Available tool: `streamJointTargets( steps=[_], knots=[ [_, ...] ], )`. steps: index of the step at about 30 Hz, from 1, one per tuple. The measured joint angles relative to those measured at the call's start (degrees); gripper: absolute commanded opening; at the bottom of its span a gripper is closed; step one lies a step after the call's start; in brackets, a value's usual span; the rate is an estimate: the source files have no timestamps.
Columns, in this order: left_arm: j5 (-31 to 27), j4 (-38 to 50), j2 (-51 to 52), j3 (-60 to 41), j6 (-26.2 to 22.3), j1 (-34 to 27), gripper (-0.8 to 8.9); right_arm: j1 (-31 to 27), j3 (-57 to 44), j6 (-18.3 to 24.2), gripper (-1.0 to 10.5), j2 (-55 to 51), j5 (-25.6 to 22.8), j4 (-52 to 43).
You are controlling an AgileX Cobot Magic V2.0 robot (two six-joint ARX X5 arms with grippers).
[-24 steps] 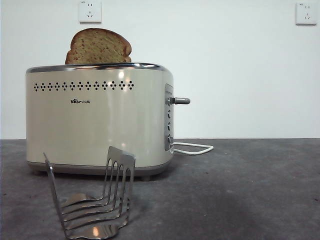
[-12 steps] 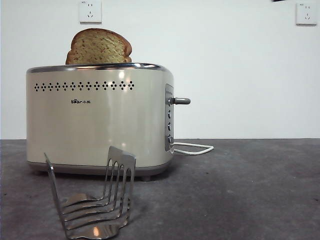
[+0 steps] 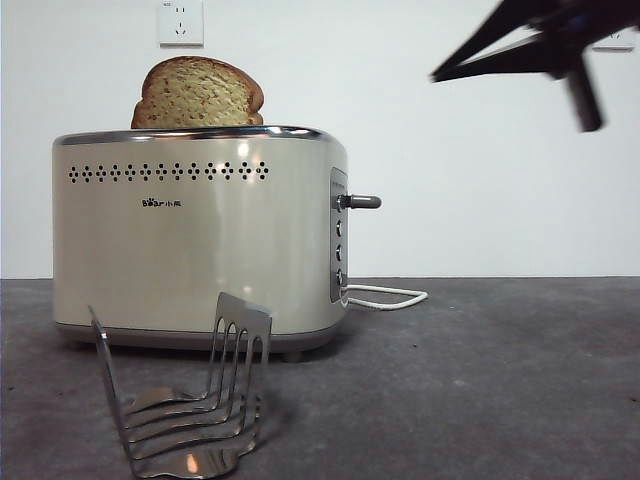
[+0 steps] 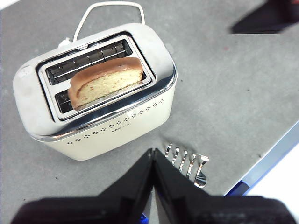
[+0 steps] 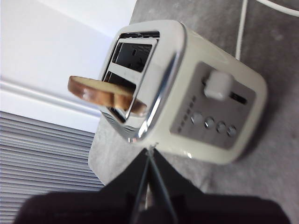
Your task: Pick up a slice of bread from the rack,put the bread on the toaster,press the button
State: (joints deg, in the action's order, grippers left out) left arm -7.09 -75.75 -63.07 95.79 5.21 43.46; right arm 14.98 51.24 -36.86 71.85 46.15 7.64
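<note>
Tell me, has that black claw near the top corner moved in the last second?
Yes. The right gripper has swung into the front view at the top, near the wall socket, above and beyond the button. Earlier it was absent there.

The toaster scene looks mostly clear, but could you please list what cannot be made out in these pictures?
- Bread: its lower part is hidden inside the toaster in every view.
- Button: out of sight in the left wrist view, on the toaster's far end.
- Rack: cut off by the left tool in that view.
- Right tool: blurred and cut off by the front view's top edge.
- Small buttons' markings: too small to read.
</note>
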Motion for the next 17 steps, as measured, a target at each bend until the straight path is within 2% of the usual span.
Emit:
streamJointTargets(
  steps=[6,17],
  knots=[
    [0.02,-0.02,2.60,-0.33,0.00,0.00,-0.05,3.21,8.24,0.20,-0.1,10.32,-1.44,0.04],
    [2.80,-0.04,10.16,-5.66,1.53,0.00,-0.05,3.37,14.51,-0.07,-0.1,23.04,-2.73,0.26]
  ],
)
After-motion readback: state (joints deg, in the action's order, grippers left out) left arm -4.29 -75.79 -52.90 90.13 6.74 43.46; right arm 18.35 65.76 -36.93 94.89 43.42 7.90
